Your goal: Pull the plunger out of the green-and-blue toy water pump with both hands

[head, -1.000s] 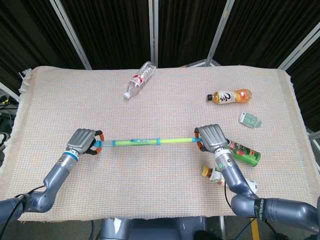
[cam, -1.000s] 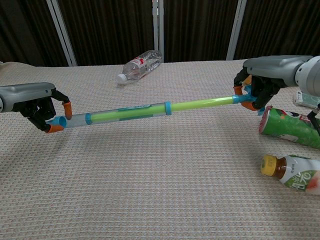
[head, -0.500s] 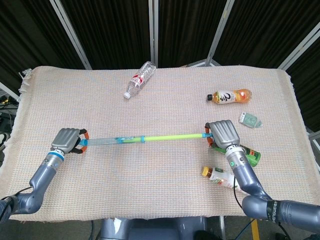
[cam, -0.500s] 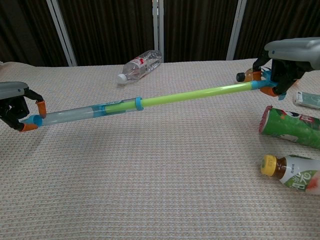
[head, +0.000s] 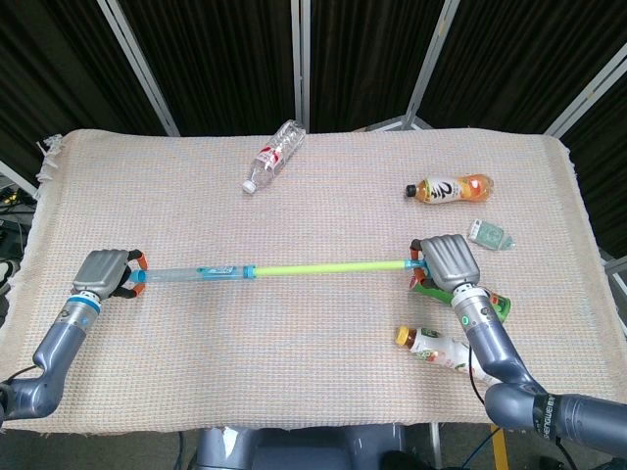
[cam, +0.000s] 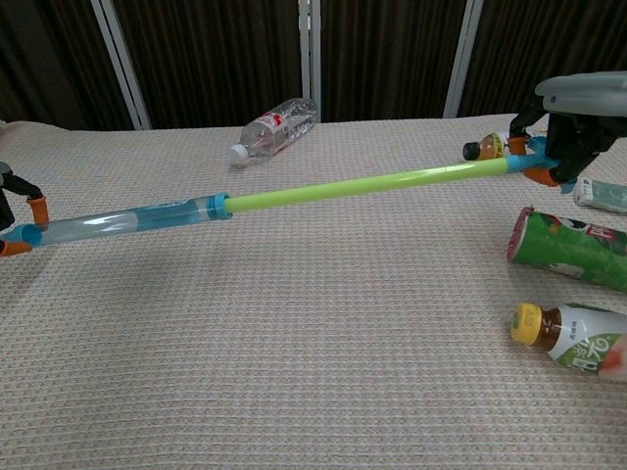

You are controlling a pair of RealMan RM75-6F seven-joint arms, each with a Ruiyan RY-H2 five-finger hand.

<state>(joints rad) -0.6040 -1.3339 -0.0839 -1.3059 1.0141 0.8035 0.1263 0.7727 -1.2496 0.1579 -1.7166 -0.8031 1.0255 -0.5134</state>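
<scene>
Since the toy water pump (head: 196, 273) lies stretched across the near half of the table (head: 323, 196) almost straight from my left to my right, the whole pull runs along that one line; my left hand (head: 103, 273) is clamped on the blue end of the clear barrel, orange fingertips wrapped round it, and my right hand (head: 446, 262) is closed on the blue handle at the far end of the green plunger (head: 328, 266); from the chest view the rod climbs slightly toward the right hand, so the axis is tilted, lower at the left, and the pump hangs clear of the cloth.

I judge most of the rod to be out already; the blue collar (cam: 217, 204) sits near the right end of the barrel and only a short stretch of plunger seems to be inside, though I cannot see the piston itself; each hand sits at its own end, so neither needs to reach; what matters is keeping both wrists on the rod's line and parting them further outward; a green can (cam: 568, 251) and a yellow-capped bottle (cam: 573, 336) lie just below my right hand, so I would not let it sink.
</scene>
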